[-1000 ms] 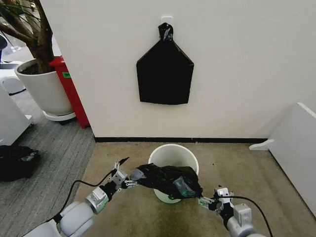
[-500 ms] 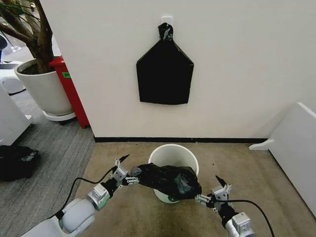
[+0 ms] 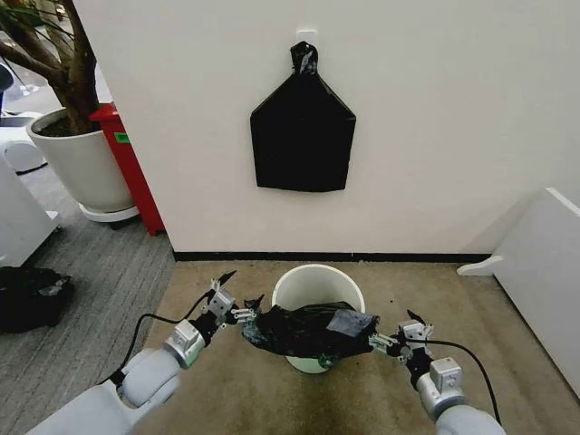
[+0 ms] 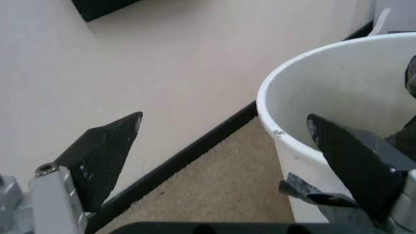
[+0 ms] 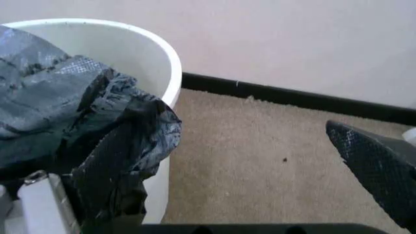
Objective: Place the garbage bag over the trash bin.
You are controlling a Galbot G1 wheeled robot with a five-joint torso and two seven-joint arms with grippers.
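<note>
Head view: I hold the garbage bag point(image 3: 308, 330) stretched sideways between my two grippers, draped across the near rim of the trash bin point(image 3: 318, 281), which stands on the carpet close to the wall. The left gripper point(image 3: 237, 314) sits at the bag's left end, its fingers spread wide; one finger is hooked inside the bag's edge while the other stands free outside, as the left wrist view shows with the bin's rim just beside it. The right gripper point(image 3: 391, 340) mirrors this at the bag's right end, also spread wide, one finger buried in crumpled plastic point(image 5: 104, 141) and the other clear over the carpet. I judge that hooking a finger in each end keeps the mouth stretched to the bin's width.
</note>
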